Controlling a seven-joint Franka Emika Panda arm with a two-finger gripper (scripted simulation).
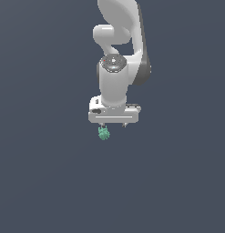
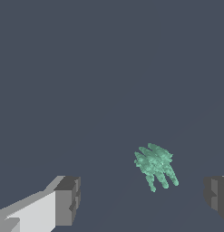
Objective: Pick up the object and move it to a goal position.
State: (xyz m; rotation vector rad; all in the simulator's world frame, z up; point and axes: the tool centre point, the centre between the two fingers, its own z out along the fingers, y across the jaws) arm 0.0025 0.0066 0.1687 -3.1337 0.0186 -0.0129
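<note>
Between the two fingertips of the gripper (image 2: 140, 199), seen from the wrist view, lies the small teal-green lump (image 2: 155, 166), the object to be moved. The jaws stand wide apart and hold nothing; the lump sits nearer one finger than the other, touching neither. From the exterior view the lump (image 1: 103, 133) shows just below the gripper's (image 1: 114, 124) lower edge, toward that view's left. It appears to rest on the plain dark surface (image 1: 45, 182) (no edges or corners show). By my reading the approach is nearly done; closing, lifting and carrying to the goal all remain. No goal marker is visible.
</note>
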